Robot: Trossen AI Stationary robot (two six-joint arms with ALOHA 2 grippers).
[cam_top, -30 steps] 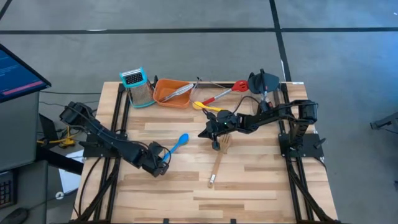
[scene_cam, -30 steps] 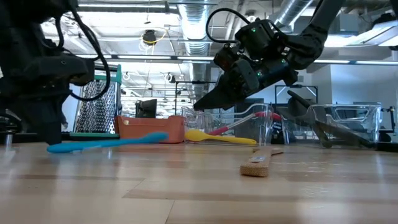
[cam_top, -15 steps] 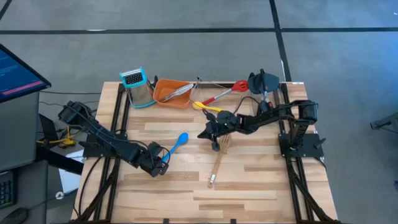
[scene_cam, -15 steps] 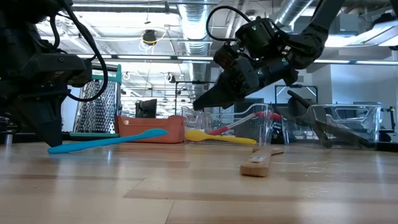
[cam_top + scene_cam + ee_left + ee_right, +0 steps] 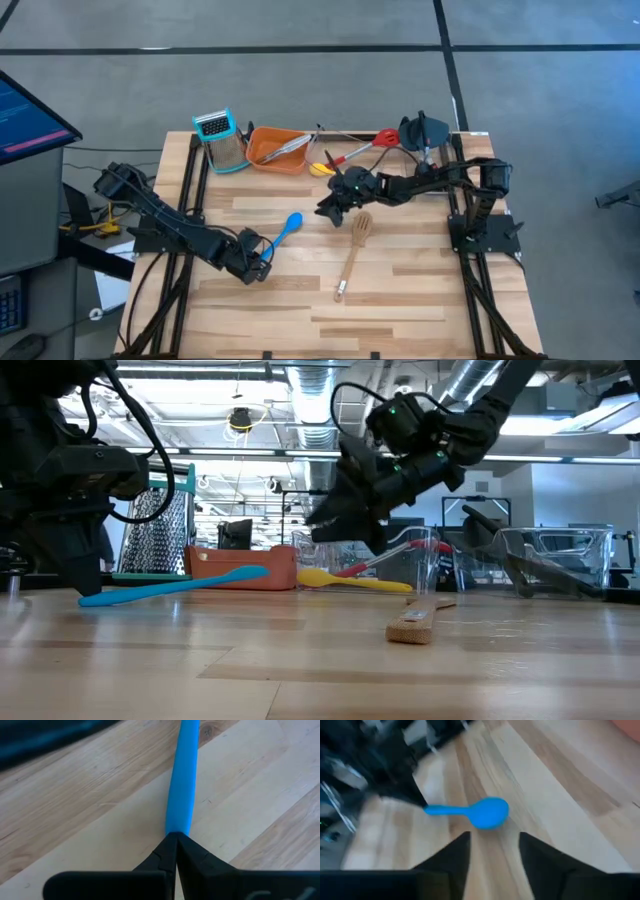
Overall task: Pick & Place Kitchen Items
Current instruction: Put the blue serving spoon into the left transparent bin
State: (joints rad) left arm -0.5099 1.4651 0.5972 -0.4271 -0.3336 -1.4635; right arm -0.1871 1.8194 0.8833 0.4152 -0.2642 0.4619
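Note:
A blue spoon (image 5: 288, 228) lies left of the table's centre, its handle running toward my left gripper (image 5: 262, 262), which is shut on the handle end. A wooden fork-like spatula (image 5: 353, 250) lies flat on the table at the centre, head (image 5: 362, 222) toward the far edge. My right gripper (image 5: 328, 208) hangs open above the table, just left of and beyond that head, touching nothing. The right wrist view shows the blue spoon (image 5: 485, 812) past the open right gripper (image 5: 492, 837). My left gripper pinches the free end of the blue spoon's handle (image 5: 176, 827) between its two fingertips. The fingers come from the table's near left, slanting down, in line with the handle. The handle end (image 5: 85, 598) sits low at the table; whether the bowl (image 5: 250, 574) rests I cannot tell.
Along the far edge stand a metal grater (image 5: 222, 140), an orange tray (image 5: 262, 152) with silver tongs (image 5: 290, 146), a yellow spoon (image 5: 322, 168), a red spoon (image 5: 360, 148) and a black utensil (image 5: 425, 132). Clear bins (image 5: 540, 560) show at the back. Bare wood lies near the front edge.
My right gripper has moved off the wooden spatula's head, toward the far edge and a little left, has tipped, and has opened. The spatula has stayed in place. The blue spoon's bowl end has tipped up slightly in my left gripper's hold.

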